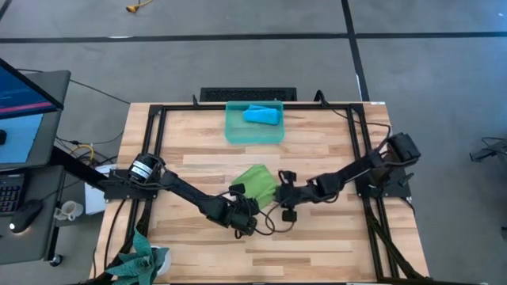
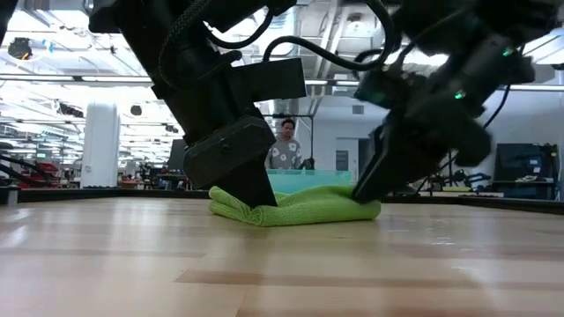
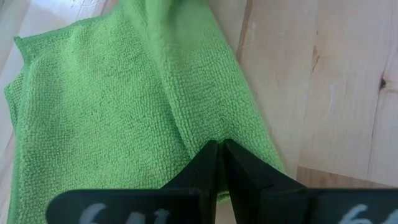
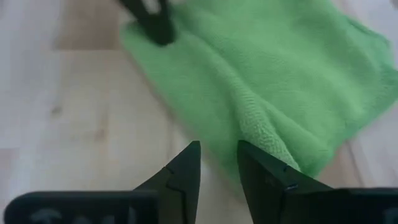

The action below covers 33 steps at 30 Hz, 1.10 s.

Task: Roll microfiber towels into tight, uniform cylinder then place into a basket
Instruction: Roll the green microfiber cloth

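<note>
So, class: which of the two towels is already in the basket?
The blue towel, rolled up inside the teal basket at the table's far edge. The green towel lies on the bare wood between the two grippers.

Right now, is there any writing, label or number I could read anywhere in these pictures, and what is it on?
Nothing can be read with confidence.
Left gripper: pale marks on the dark bar below its fingers, cut off by the picture's edge; the last may be a "6", the rest unreadable.
Right gripper: faint marks on its bar, too blurred to read.
Monitor beside the table: coloured screen content, too small to read.
Green towel, blue towel, basket: no writing visible.
</note>
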Each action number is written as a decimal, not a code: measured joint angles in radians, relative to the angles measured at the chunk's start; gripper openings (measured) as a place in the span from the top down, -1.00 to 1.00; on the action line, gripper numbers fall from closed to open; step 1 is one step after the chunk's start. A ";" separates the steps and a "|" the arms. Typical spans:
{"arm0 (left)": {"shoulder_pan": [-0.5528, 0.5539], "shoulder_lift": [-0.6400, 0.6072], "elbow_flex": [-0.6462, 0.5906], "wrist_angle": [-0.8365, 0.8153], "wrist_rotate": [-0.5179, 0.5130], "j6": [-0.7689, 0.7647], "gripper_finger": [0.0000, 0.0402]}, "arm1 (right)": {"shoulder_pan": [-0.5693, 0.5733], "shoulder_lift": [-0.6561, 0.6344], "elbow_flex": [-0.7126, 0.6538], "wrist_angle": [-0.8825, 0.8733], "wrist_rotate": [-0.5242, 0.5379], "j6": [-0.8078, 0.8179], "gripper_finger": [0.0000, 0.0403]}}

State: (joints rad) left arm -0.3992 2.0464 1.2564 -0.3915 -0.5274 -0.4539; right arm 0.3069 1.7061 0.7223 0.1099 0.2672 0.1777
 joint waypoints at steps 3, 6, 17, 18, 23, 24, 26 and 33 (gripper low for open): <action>0.000 0.000 0.000 0.000 0.000 -0.001 0.89 | -0.022 0.003 0.000 0.008 0.000 0.015 0.38; 0.000 0.000 0.000 0.000 0.000 -0.004 0.89 | -0.028 -0.005 0.001 0.002 0.002 0.038 0.39; 0.000 0.000 0.000 0.000 -0.002 -0.002 0.89 | -0.074 0.062 0.005 0.014 0.001 0.111 0.40; 0.000 0.000 0.000 0.000 -0.003 0.001 0.89 | -0.074 0.067 0.005 0.015 -0.001 0.115 0.40; -0.002 0.001 0.000 -0.002 -0.007 0.002 0.89 | -0.074 0.076 0.007 -0.011 -0.002 0.161 0.40; -0.003 0.001 0.000 -0.002 -0.008 0.002 0.89 | -0.074 0.072 0.008 -0.016 -0.002 0.168 0.40; -0.006 0.001 0.000 -0.002 -0.010 0.003 0.89 | -0.071 0.065 0.007 -0.020 -0.009 0.172 0.40; -0.010 0.001 0.000 -0.004 -0.013 0.006 0.89 | -0.061 0.062 0.004 -0.021 -0.008 0.182 0.40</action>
State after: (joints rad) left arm -0.4093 2.0476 1.2560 -0.3950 -0.5403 -0.4478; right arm 0.2462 1.7683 0.7265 0.0888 0.2588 0.3595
